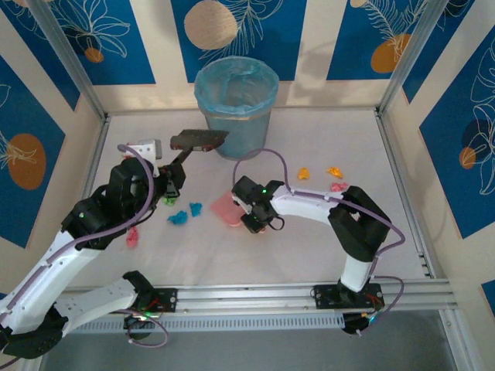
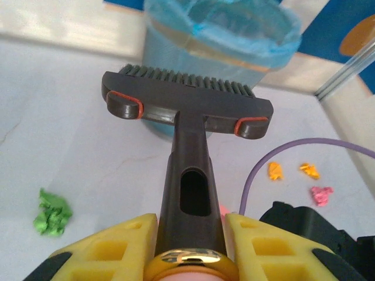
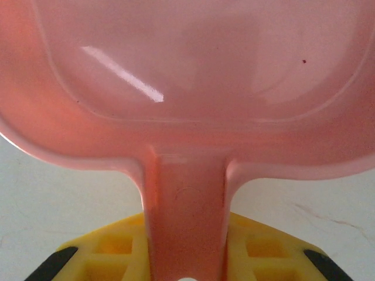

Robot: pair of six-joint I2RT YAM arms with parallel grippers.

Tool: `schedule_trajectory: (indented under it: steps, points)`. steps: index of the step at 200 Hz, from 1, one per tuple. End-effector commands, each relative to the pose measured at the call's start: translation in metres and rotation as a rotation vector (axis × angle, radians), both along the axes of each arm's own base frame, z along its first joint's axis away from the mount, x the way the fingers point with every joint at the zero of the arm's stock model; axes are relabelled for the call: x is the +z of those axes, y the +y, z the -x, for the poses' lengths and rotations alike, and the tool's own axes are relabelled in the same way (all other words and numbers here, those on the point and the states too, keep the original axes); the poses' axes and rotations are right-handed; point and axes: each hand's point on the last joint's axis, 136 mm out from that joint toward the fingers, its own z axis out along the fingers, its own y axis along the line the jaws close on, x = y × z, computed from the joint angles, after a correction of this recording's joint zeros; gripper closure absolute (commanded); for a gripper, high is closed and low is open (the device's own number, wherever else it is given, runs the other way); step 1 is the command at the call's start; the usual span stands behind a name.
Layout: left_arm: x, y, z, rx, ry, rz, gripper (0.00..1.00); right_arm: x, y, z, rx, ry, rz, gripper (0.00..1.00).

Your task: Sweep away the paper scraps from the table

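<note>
right gripper clasps the pink dustpan, left gripper clasps the dark brush.

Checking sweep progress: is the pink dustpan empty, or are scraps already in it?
Empty. The right wrist view shows the dustpan basin bare and glossy; paper scraps lie on the table.

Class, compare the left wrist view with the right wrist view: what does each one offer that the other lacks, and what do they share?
The left wrist view adds the left gripper shut on a dark brush, the bin with its blue liner behind it, a green scrap, two orange scraps, a pink scrap and a purple cable.
The right wrist view adds the right gripper shut on the handle of a pink dustpan.
Both share the off-white table and yellow fingers clamped on a handle.
</note>
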Motion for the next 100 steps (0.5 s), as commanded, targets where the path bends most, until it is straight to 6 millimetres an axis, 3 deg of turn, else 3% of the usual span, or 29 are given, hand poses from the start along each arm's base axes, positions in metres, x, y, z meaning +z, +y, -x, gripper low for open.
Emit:
schedule_trajectory:
  steps: [1,41,56,72,100]
  points:
    - [-0.017,0.017,0.005,0.085,0.057,0.000,1.00,0.009,0.012,-0.009,0.045,-0.052,-0.017,0.76]
    - [-0.028,0.013,0.006,0.081,0.089,0.016,1.00,0.008,0.013,-0.011,0.065,-0.068,-0.053,0.68]
    - [-0.028,0.012,0.005,0.080,0.090,0.014,1.00,0.010,0.012,-0.014,0.046,-0.081,-0.077,0.60]
    - [-0.028,0.011,0.003,0.074,0.090,0.004,1.00,0.016,0.012,-0.019,0.024,-0.105,-0.099,0.54]
    - [-0.026,0.009,0.001,0.070,0.092,-0.016,1.00,0.036,0.015,-0.021,-0.001,-0.164,-0.175,0.53]
